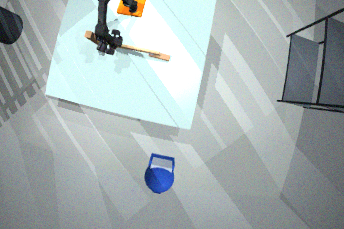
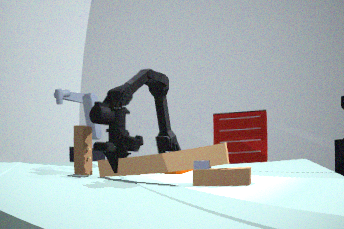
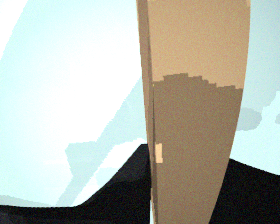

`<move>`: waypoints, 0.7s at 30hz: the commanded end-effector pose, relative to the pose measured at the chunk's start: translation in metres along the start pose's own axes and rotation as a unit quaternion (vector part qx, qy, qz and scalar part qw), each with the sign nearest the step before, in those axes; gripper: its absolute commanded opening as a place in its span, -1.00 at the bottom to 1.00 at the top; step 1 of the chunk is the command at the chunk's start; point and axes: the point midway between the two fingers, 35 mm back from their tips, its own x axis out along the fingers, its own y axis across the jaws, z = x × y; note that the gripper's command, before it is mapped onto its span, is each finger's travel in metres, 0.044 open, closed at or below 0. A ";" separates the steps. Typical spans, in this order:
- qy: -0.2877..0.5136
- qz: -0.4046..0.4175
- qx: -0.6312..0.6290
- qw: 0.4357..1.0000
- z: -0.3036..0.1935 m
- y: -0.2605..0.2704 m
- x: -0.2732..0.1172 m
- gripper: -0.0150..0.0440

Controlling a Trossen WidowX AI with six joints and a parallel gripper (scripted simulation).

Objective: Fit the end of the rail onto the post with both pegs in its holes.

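Observation:
The long wooden rail (image 1: 140, 49) lies slanted on the table. Its far end rests at the low footboard block (image 2: 221, 176) and its near end is down on the table, a short gap in front of the upright wooden post (image 2: 83, 150). The pegs are too small to make out. My gripper (image 2: 114, 162) stands over the rail's near end and is shut on it. In the wrist view the rail (image 3: 194, 116) runs up between the two dark fingers. From above, the gripper (image 1: 107, 44) sits just right of the post (image 1: 90, 34).
The arm's orange base plate (image 1: 132, 4) is behind the rail. A red cabinet (image 2: 240, 135) stands at the back, off the table. A blue bucket (image 1: 160, 175) is on the floor in front of the table, and a dark frame (image 1: 312, 65) stands to the right.

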 end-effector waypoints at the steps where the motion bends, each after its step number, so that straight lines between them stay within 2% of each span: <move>1: -0.002 0.000 0.001 1.000 0.001 0.000 0.001 -0.49; 21: -0.002 0.000 0.001 1.000 0.000 0.000 -0.005 -0.49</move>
